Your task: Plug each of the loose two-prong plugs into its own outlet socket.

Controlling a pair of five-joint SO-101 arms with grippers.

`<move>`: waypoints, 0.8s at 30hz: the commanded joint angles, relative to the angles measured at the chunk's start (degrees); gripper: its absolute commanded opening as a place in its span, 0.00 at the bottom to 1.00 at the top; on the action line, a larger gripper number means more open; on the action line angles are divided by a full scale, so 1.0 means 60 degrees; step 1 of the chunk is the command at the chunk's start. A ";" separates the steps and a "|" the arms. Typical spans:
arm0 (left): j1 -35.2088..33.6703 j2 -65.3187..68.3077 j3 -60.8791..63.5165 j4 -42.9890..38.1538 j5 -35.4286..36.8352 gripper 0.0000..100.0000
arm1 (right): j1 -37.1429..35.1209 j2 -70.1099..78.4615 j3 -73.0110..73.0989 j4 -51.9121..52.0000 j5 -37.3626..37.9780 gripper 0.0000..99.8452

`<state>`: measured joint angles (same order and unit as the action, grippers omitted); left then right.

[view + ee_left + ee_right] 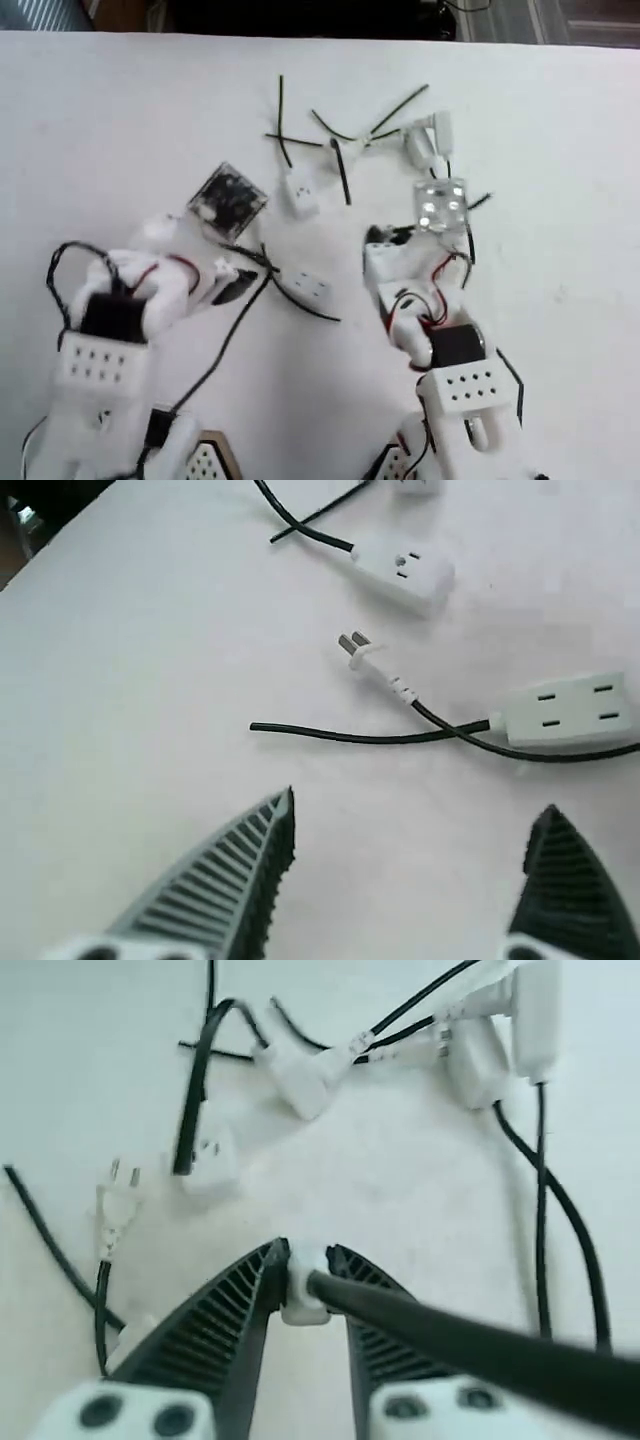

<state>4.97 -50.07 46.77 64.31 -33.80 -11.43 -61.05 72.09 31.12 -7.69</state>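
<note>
My left gripper (420, 805) is open just above the table. Ahead of it a loose white two-prong plug (364, 653) lies flat on its black cord, and to its right lies a white outlet socket (570, 712); a second outlet socket (405, 570) lies farther off. My right gripper (307, 1255) is shut on a white plug (303, 1295) with a thick black cord, held above the table. In front of it lie an outlet socket (205, 1160) and the loose plug (118, 1205). From above, the left gripper (238, 280) sits beside an outlet socket (312, 286).
Two small square circuit boards sit above the white table (120, 130). More plugs and sockets with tangled black cords (345, 135) cluster at the back centre, with a white socket block (425, 140) to their right.
</note>
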 commanded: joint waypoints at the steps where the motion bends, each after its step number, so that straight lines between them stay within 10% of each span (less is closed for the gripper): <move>1: 0.0315 0.2234 -0.1407 -0.0249 -0.1641 0.38 | 0.1092 -0.0110 0.0220 -0.1121 -0.0747 0.02; 8: 0.1575 0.5341 -0.2901 -0.0586 -0.4513 0.38 | 0.2557 -0.0125 0.0601 -0.1956 -0.1597 0.02; 24: 0.2806 0.8974 -0.3560 -0.3165 -0.4923 0.38 | 0.2645 -0.0125 0.0630 -0.1956 -0.1582 0.02</move>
<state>21.23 3.03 29.36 46.55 -62.99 4.22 -61.05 76.13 20.66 -16.84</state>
